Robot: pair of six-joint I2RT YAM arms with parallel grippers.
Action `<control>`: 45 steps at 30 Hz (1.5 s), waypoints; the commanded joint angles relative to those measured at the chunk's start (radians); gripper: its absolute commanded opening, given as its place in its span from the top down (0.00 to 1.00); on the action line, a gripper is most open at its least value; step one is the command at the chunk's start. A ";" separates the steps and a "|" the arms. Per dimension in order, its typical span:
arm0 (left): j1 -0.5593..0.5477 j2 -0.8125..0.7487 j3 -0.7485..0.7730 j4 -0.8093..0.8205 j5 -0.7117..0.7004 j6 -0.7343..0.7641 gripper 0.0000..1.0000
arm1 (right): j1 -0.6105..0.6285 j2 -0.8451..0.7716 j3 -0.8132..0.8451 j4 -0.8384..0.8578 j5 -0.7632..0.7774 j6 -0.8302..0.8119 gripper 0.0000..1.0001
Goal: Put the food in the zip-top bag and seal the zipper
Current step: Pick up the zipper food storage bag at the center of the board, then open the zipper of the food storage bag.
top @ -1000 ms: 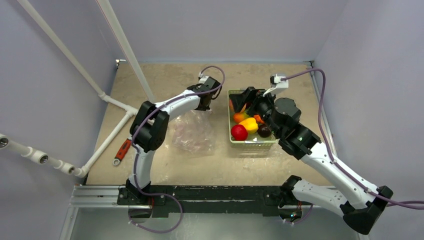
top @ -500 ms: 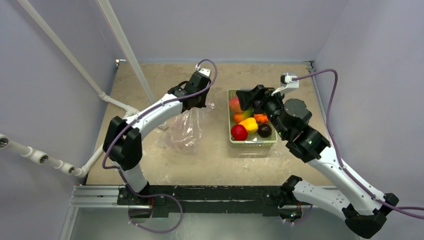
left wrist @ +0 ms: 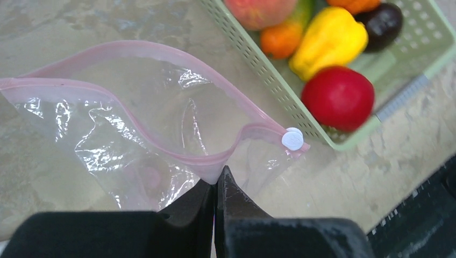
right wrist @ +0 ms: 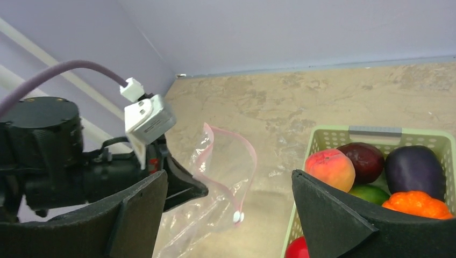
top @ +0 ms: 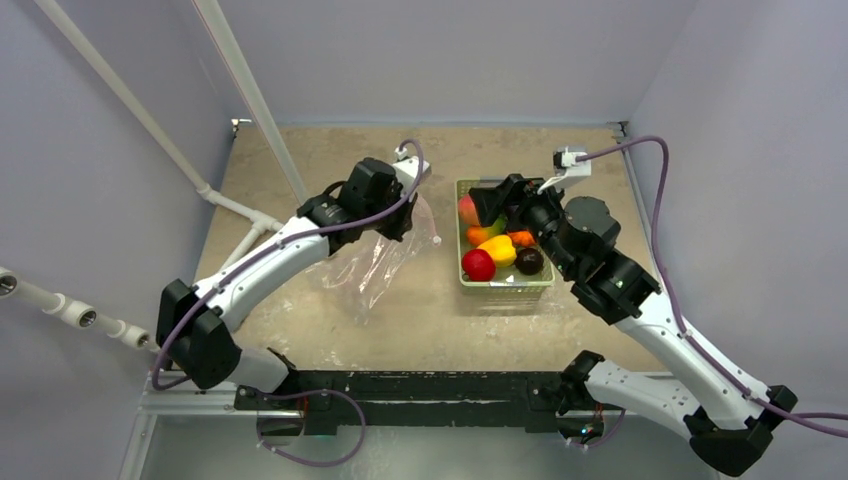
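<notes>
My left gripper [left wrist: 218,181] is shut on the pink zipper [left wrist: 161,145] of the clear zip-top bag [left wrist: 107,140] and holds its mouth up and open above the table; it also shows in the top view [top: 403,222]. The white slider tab [left wrist: 292,139] sits at the strip's end by the basket. My right gripper [right wrist: 228,177] is open and empty, over the far end of the pale green basket [top: 505,283]. The basket holds a red apple [top: 478,265], a yellow pepper [top: 499,249], a peach [right wrist: 329,168], a dark plum [right wrist: 365,158], an eggplant [right wrist: 414,169] and an orange pumpkin [right wrist: 417,204].
An orange-handled tool [top: 243,300] lies at the table's left edge beside white pipes [top: 225,262]. Purple walls close in the table at the back and on both sides. The bag [top: 385,262] hangs just left of the basket.
My left arm has swung left and toward the near side, lifting the bag's mouth off the table and opening it. My right gripper has shifted slightly over the basket's far end.
</notes>
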 commanded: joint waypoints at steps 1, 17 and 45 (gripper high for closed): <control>-0.029 -0.124 -0.079 0.003 0.190 0.117 1.00 | -0.001 0.017 0.030 -0.027 -0.084 -0.037 0.13; -0.084 -0.387 -0.237 0.035 0.369 0.189 1.00 | -0.001 0.114 -0.014 -0.012 -0.311 -0.032 0.24; -0.101 -0.516 -0.299 0.086 0.330 0.179 1.00 | 0.000 0.350 -0.068 0.075 -0.382 -0.020 0.63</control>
